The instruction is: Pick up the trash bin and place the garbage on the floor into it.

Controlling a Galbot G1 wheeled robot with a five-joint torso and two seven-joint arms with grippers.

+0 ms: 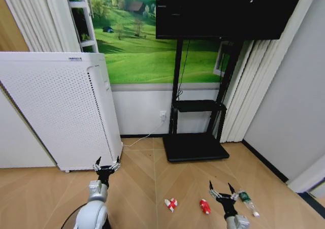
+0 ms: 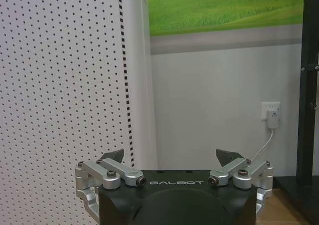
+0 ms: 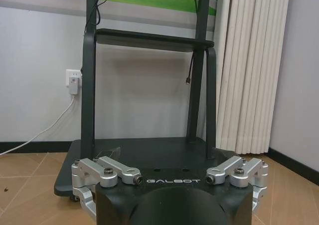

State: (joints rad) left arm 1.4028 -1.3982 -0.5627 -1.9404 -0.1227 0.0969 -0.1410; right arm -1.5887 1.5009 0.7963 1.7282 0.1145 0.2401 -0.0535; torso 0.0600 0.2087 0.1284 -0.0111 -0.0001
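Black wire shows as a curved rim at the head view's lower left corner, probably the trash bin: light, stiff, best taken by the rim. The white perforated appliance and TV stand hem the far side; bare wood floor between is open. The garbage lies near the right gripper: a bottle, slippery and crushable, a red packet, a flimsy red-and-white wrapper. Both that and the left gripper are spread, empty.

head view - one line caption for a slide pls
Both grippers, left and right, open and empty above three garbage items on the wood floor.
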